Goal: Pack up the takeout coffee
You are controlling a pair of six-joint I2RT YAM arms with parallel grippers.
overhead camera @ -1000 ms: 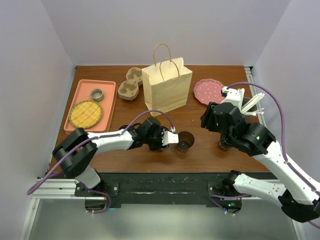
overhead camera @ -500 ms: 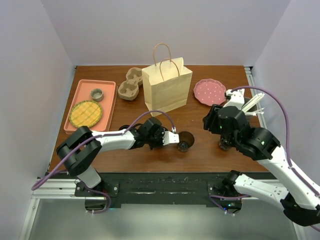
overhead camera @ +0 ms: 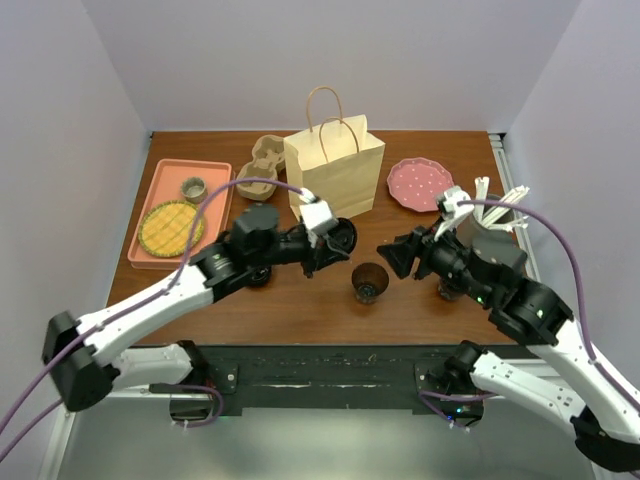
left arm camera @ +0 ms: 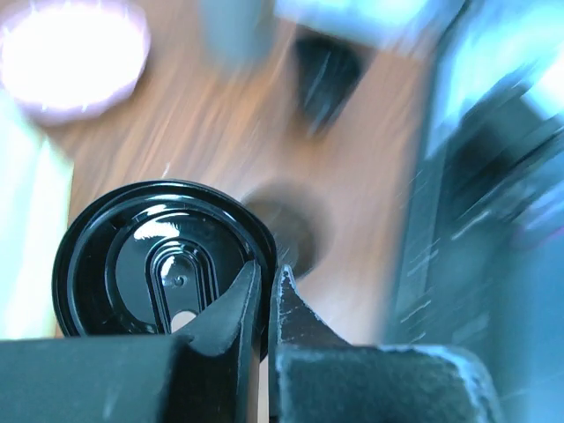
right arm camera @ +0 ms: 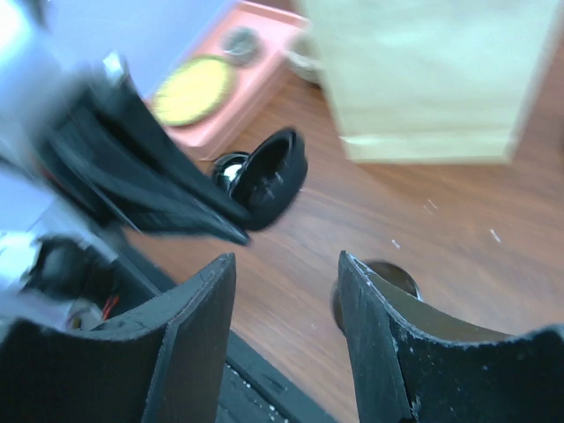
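Note:
A black lid [overhead camera: 341,236] hangs above the table, pinched by its rim in my shut left gripper [overhead camera: 330,243]. In the left wrist view the lid [left arm camera: 159,264] fills the lower left, with the fingertips of the left gripper [left arm camera: 266,269] closed on its edge. Below it on the wood stands an uncovered takeout coffee cup [overhead camera: 368,283], blurred in the left wrist view [left arm camera: 295,231]. My right gripper [overhead camera: 386,256] hovers just right of that cup with its jaws open and empty. In the right wrist view the right gripper [right arm camera: 286,257] has the cup [right arm camera: 395,271] partly behind its right finger.
A paper bag [overhead camera: 333,175] stands mid-table, with a tan cup carrier [overhead camera: 258,168] to its left. A pink tray [overhead camera: 180,210] lies far left and a pink plate [overhead camera: 418,183] back right. Another black lid and another dark cup sit under the arms, the lid left [overhead camera: 258,275], the cup right [overhead camera: 447,290].
My left gripper shut at the cup, then rose up and back with the black lid. My right arm swung left toward the uncovered cup, jaws slightly wider.

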